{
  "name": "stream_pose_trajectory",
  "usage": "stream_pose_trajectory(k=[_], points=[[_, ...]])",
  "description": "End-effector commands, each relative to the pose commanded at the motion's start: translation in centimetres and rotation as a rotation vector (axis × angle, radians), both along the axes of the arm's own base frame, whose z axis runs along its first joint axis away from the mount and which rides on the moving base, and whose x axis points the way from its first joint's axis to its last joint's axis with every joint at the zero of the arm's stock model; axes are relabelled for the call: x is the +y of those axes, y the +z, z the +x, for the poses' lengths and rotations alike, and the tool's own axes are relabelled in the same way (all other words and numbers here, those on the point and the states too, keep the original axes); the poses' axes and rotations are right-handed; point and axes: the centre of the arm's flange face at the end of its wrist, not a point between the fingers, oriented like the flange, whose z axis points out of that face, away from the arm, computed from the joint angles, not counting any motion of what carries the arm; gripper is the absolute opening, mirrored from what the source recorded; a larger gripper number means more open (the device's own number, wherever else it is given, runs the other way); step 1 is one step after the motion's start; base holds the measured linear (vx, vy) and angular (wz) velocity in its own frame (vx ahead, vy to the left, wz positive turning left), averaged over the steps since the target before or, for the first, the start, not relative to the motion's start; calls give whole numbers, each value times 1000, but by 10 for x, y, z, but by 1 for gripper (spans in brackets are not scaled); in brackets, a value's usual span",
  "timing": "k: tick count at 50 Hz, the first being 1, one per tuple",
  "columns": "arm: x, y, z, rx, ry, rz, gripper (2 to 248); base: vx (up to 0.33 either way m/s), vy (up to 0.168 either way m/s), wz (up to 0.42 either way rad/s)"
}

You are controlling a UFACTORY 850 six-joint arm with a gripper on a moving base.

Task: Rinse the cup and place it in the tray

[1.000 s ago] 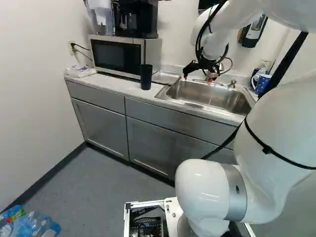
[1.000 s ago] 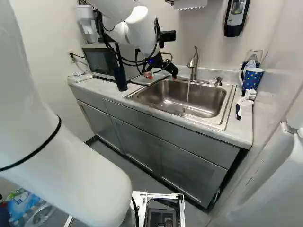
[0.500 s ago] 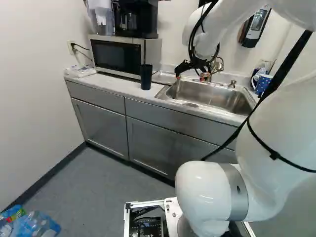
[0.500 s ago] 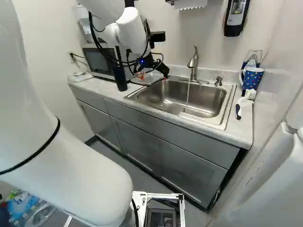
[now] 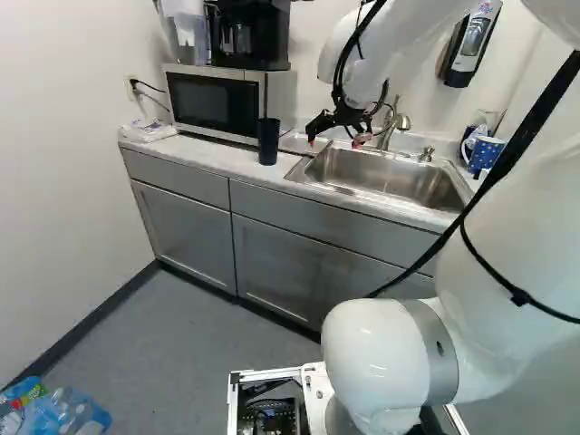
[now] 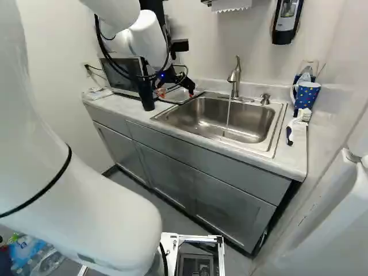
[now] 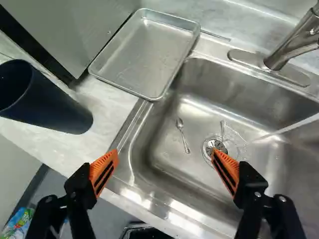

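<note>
Above the sink's edge, my gripper (image 5: 335,139) hangs with nothing held. The wrist view shows the gripper (image 7: 165,156) open, its orange pads wide apart over the sink's near corner. A dark blue cup (image 5: 268,143) stands upright on the counter between microwave and sink; in the wrist view the cup (image 7: 47,102) is beside the gripper, not touched. The shallow metal tray (image 7: 144,57) lies bare between the microwave and the sink (image 6: 201,118). Water (image 6: 228,112) runs from the faucet (image 6: 234,76) into the basin.
Two spoons (image 7: 183,135) lie in the basin near the drain. A microwave (image 5: 217,101) stands behind the cup. To the sink's right are a dotted blue mug (image 6: 306,95), a brush (image 6: 296,123) and a soap pump (image 6: 265,99). A soap dispenser (image 5: 470,41) hangs on the wall.
My arm has swung toward the left in both base views, carrying the open gripper from above the sink closer to the cup and tray. The base and the cup have stayed in place.
</note>
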Motion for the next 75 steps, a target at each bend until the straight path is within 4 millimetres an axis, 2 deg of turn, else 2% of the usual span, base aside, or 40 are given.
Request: stream_pose_trajectory(k=[65,75], points=[[106,1,1,-6,237,0,247,0,0,0],[110,2,1,-25,246,1,247,0,0,0]])
